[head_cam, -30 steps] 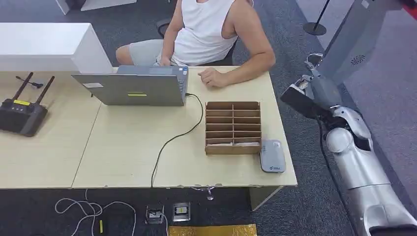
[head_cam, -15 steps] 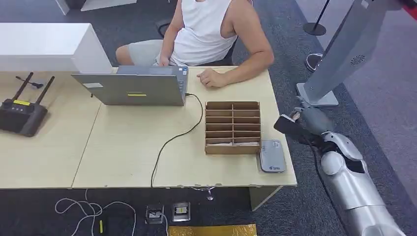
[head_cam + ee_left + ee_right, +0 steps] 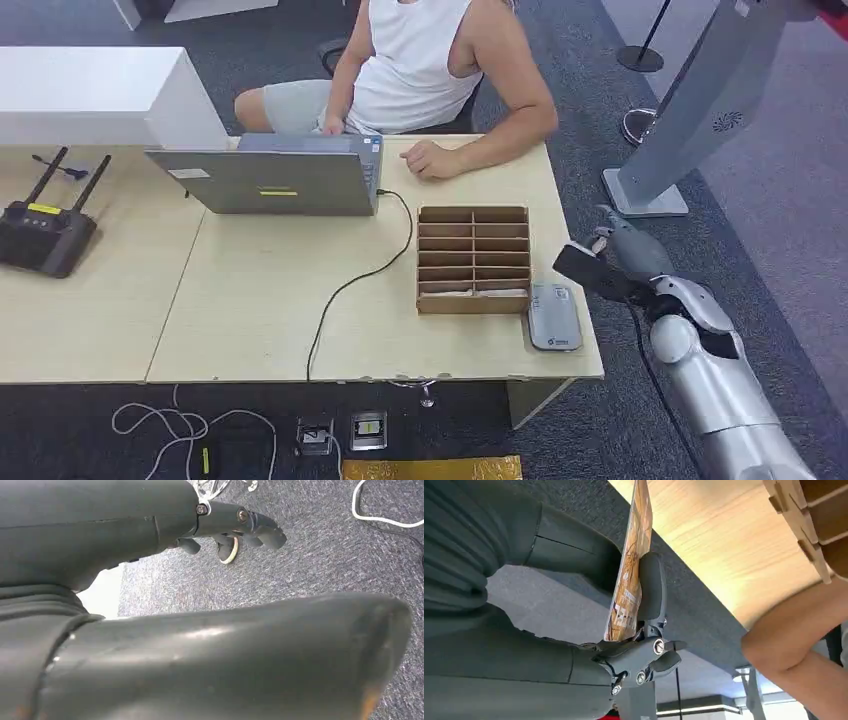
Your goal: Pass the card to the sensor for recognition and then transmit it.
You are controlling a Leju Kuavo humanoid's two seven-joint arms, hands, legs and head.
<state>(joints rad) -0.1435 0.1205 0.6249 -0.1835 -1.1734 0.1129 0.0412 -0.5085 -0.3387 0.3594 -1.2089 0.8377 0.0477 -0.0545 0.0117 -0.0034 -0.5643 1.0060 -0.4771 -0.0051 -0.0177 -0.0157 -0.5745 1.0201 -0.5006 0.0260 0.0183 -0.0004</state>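
Card (image 3: 629,575) pinched in the right hand (image 3: 612,262) shows only as a thin pale edge in the head view, just off the desk (image 3: 300,320) edge beside the grey sensor (image 3: 554,316). Its printed face appears in the right wrist view: orange and brown artwork with white lettering, clamped between thumb and a dark finger (image 3: 651,587). Seen from above, the card is nearly edge-on, its flat face turned toward the sensor, which lies flat against the wooden slotted box (image 3: 473,259). A person's forearm (image 3: 480,153) rests on the desk beyond that box. The left hand (image 3: 235,525) hangs over grey carpet with fingers loosely curled in, holding nothing.
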